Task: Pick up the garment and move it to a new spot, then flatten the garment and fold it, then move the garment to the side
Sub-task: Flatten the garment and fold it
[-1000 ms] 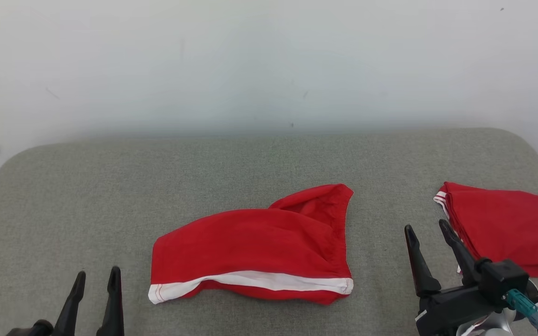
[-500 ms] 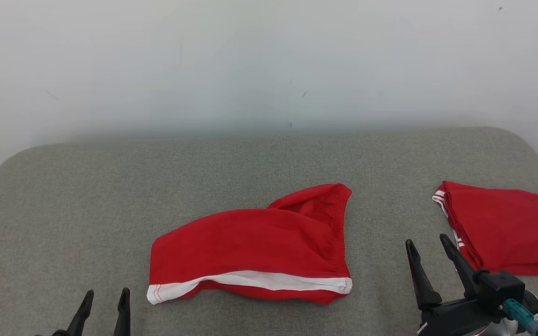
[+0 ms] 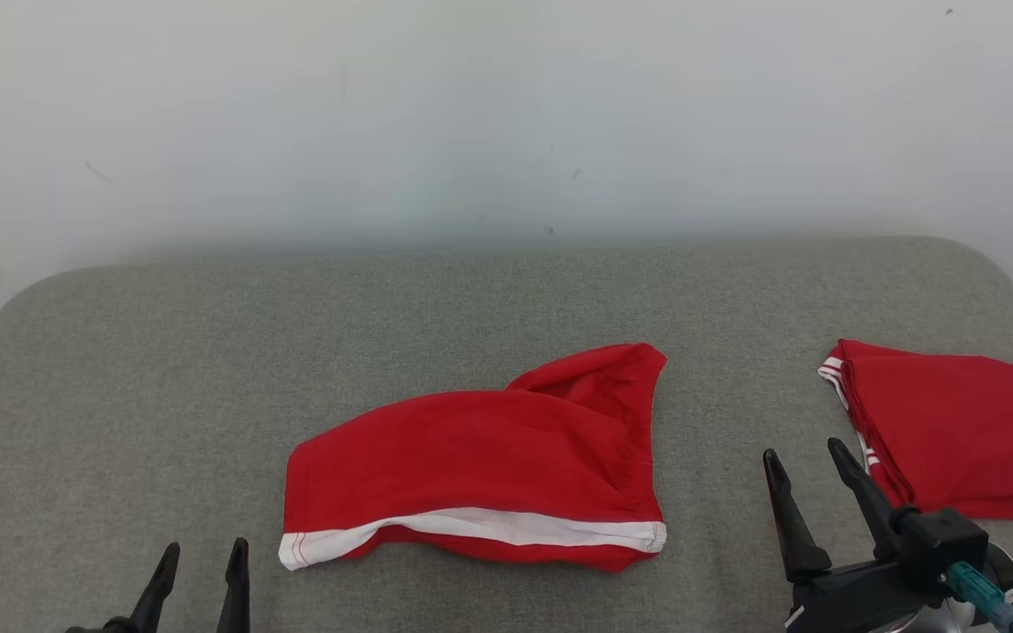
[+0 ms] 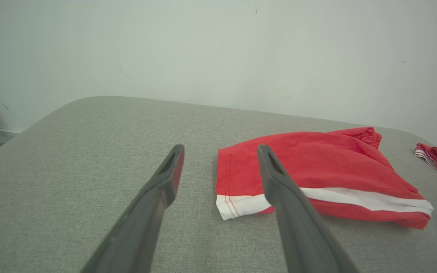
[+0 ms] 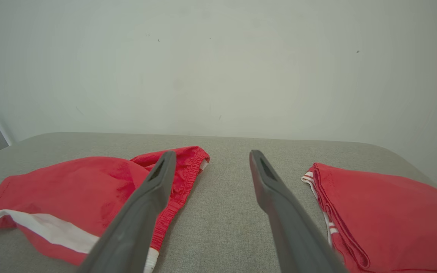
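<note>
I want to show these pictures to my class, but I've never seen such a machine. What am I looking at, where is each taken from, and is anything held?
This is a two-armed robot; each arm ends in a gripper with two dark fingers. The picture showing both arms is from a camera on its head: left gripper, right gripper. The other two are from wrist cameras, each looking along its own gripper's fingers. On the grey table lie rumpled red shorts with a white stripe and, at the right, a folded garment, also red. Both grippers are open and hold nothing.
</note>
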You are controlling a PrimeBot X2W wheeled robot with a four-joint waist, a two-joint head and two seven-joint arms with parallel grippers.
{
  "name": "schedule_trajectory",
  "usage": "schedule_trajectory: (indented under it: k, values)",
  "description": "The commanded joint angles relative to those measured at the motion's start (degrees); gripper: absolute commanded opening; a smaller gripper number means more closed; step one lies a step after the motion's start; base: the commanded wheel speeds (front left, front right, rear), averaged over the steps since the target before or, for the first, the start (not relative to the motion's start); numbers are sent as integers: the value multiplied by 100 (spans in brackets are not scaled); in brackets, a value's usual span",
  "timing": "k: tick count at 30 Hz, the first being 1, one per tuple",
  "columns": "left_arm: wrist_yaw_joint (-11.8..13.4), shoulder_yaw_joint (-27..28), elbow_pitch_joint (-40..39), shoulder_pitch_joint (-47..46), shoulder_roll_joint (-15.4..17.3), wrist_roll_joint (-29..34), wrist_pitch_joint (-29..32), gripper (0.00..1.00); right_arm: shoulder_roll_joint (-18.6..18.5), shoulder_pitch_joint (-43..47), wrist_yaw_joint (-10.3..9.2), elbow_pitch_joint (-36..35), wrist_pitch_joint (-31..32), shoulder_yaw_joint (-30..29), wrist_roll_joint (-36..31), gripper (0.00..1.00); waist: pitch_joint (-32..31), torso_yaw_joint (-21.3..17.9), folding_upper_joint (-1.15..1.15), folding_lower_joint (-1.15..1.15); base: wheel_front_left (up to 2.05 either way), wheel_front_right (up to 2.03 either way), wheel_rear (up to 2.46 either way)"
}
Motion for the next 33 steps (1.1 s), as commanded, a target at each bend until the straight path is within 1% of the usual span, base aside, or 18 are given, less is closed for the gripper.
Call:
schedule_trajectory:
  k: [1,8,11,14,18,20,21,23,24,27,33]
  values:
    - [9,3,-28,30,48,-6,20,100,-21,-10,0,-7,0,4,-43,100,0,6,0,0,0,0,0]
    - [51,-23,-58,62,58,-60,119,100,-21,-50,0,13,43,41,-43,100,-17,2,0,0,0,0,0]
    - [24,-43,-102,33,20,-156,267,100,-20,-71,0,21,159,9,198,100,-24,7,0,0,0,0,0]
    - [29,-57,-141,-101,57,-205,510,100,-21,-119,0,28,454,56,396,100,-23,16,0,0,0,0,0]
    - [88,-83,-161,-280,129,-216,966,100,-22,-167,0,-12,1197,168,633,100,-8,10,0,0,0,0,0]
    - [156,-47,-151,-357,74,-372,1290,100,-19,-202,0,-106,1645,249,657,100,3,18,0,0,0,0,0]
    - [159,-77,-135,-393,104,-355,1449,100,-25,-203,0,-147,1891,268,658,100,8,20,0,0,0,0,0]
    - [227,-40,-186,-513,88,-394,1619,100,-22,-181,0,-275,2367,272,462,100,19,24,0,0,0,0,0]
    - [227,-94,-179,-531,113,-359,1733,100,-22,-147,0,-352,2608,281,451,100,24,28,0,0,0,0,0]
    - [334,-164,-98,-620,107,-337,2105,100,-19,-27,0,-589,3250,281,414,100,40,55,0,0,0,0,0]
    - [377,-349,108,-838,32,-402,2712,100,-21,185,0,-1024,4171,172,241,100,109,86,0,0,0,0,0]
